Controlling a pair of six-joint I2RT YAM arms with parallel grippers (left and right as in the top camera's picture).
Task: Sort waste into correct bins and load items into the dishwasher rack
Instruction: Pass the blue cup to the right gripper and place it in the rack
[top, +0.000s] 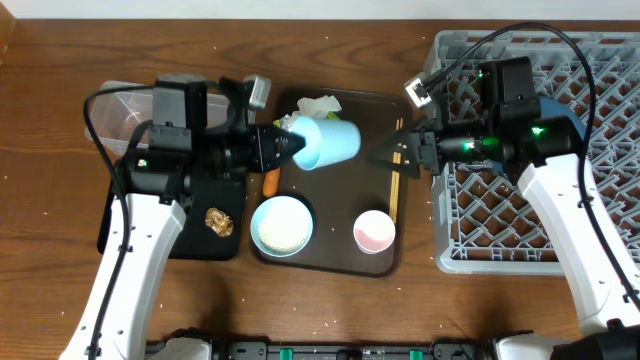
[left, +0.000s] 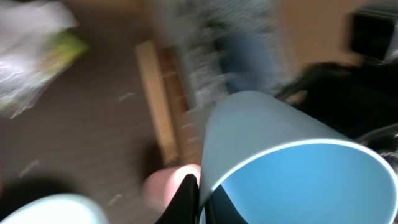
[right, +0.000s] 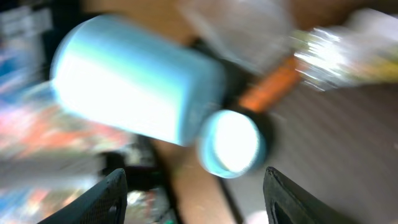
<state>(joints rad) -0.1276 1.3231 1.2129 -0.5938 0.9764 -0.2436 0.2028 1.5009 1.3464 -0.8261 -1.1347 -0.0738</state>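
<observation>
My left gripper (top: 288, 146) is shut on the rim of the small blue-inside cup (top: 327, 142) and holds it on its side above the brown serving tray (top: 345, 262). In the left wrist view the fingers (left: 200, 200) pinch the cup wall (left: 292, 162). My right gripper (top: 397, 154) is open and empty, facing the cup from the right, and its fingers (right: 202, 199) are spread beside the cup (right: 137, 87). On the tray are the white bowl (top: 281, 225), pink-inside cup (top: 374, 231), chopsticks (top: 396, 192), carrot (top: 271, 183) and wrapper (top: 318, 105).
The grey dishwasher rack (top: 500, 215) stands at the right, with a dark-blue plate (top: 572, 122) partly hidden behind my right arm. A brown food scrap (top: 219, 221) lies on the black tray (top: 195, 245). The clear tub (top: 122, 105) is at the far left.
</observation>
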